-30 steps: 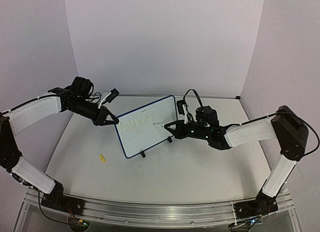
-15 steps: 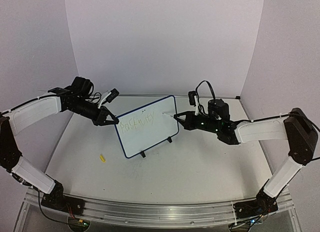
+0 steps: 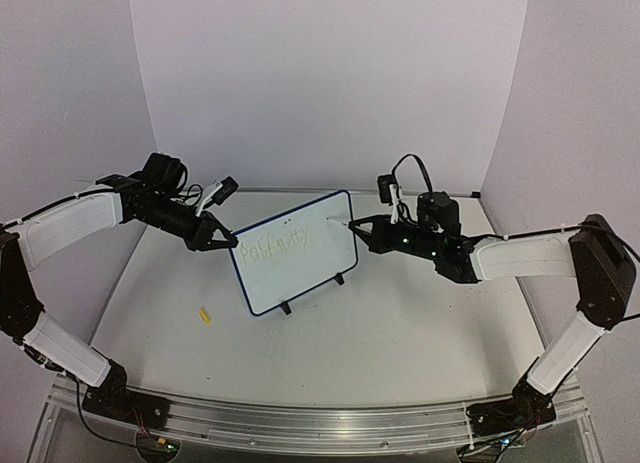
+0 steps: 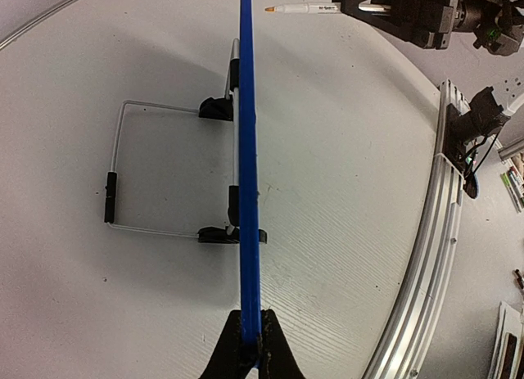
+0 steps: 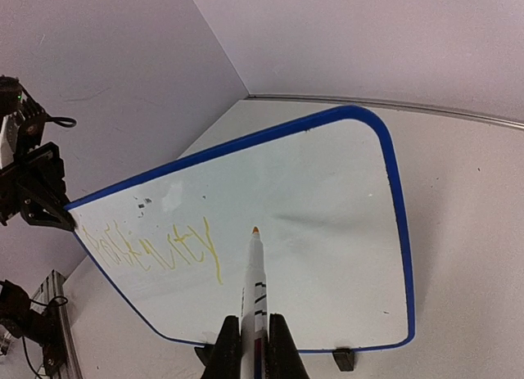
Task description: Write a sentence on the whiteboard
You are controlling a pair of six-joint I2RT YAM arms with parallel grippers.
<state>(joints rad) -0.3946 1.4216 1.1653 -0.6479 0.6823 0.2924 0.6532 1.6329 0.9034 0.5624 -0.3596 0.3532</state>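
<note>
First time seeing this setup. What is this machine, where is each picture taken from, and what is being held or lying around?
Two robot arms are bolted at the near edge of a table. One picture looks down from above and behind them; the other two come from cameras on each wrist. The left gripper pinches the whiteboard by its edge, so its own camera sees the board edge-on. The right gripper holds a marker, its tip close to the board, right of the yellow sentence. A small yellow cap lies on the table.
</note>
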